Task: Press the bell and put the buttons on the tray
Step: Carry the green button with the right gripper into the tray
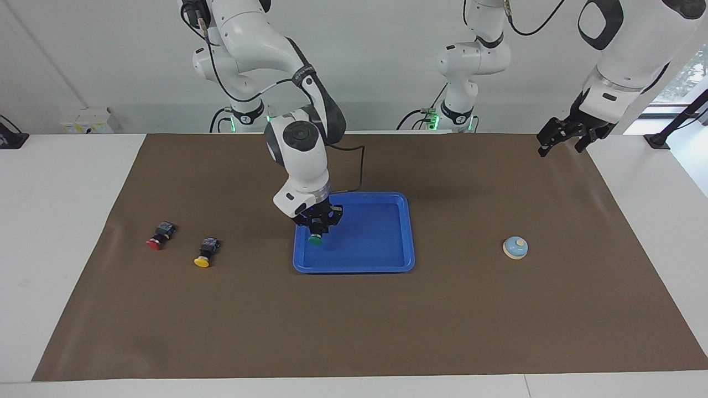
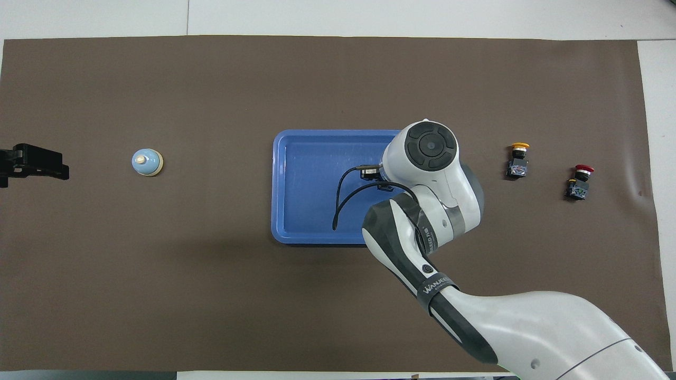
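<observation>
My right gripper (image 1: 316, 228) is shut on the green button (image 1: 315, 239) and holds it, cap down, over the blue tray (image 1: 406, 232) at the tray's end toward the right arm. In the overhead view the right arm's wrist hides both the gripper and the green button above the tray (image 2: 317, 237). On the brown mat lie the yellow button (image 1: 203, 255) (image 2: 518, 161) and the red button (image 1: 157, 237) (image 2: 579, 181), toward the right arm's end. The light-blue bell (image 1: 515, 247) (image 2: 147, 162) sits toward the left arm's end. My left gripper (image 1: 561, 138) (image 2: 31, 163) waits open above the mat's edge.
A brown mat (image 1: 354, 331) covers most of the white table (image 1: 61, 221). The right arm's black cable (image 2: 348, 195) loops over the tray.
</observation>
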